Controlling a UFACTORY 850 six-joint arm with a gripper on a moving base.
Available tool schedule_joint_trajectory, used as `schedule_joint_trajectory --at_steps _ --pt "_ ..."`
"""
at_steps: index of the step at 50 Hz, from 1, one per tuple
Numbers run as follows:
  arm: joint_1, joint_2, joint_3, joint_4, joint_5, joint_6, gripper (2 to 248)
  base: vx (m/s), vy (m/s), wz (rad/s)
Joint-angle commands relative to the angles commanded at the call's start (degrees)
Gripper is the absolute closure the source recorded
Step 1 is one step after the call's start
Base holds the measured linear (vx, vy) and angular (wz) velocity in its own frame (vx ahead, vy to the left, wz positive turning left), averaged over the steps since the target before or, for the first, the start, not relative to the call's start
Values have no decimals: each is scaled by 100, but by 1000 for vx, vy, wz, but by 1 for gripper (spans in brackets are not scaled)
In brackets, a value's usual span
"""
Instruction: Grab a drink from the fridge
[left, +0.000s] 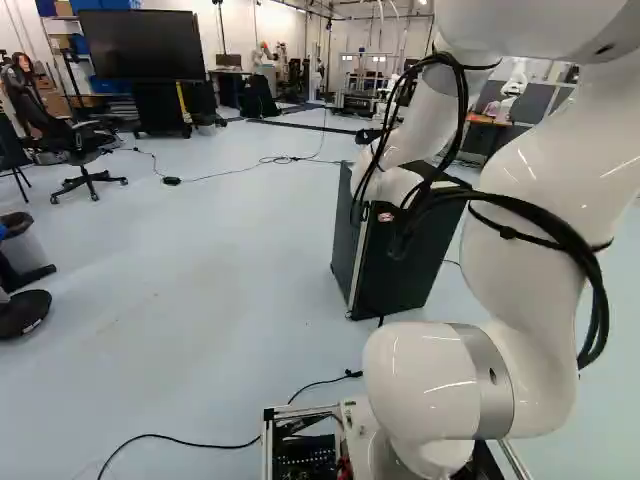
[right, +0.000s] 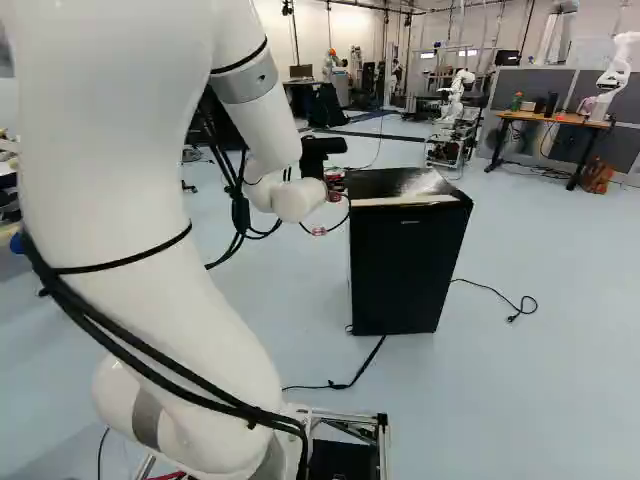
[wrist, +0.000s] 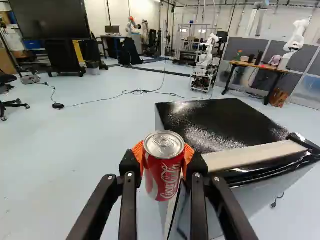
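Red can (wrist: 164, 172), upright, long axis vertical, lid upward; gripper (right: 318, 158) clamped around it

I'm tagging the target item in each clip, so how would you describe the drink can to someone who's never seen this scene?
In the wrist view, find the fridge with the glossy black top, then the black gripper ahead of it. Clamped between the gripper's orange pads is the can: bright red with white lettering, its silver lid setting it apart from the black fingers.
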Motion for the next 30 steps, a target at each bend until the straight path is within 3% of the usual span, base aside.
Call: schedule_joint_trajectory --at_steps 30 --pt "467 1175 1494 166 79 0 154 0 0 0"
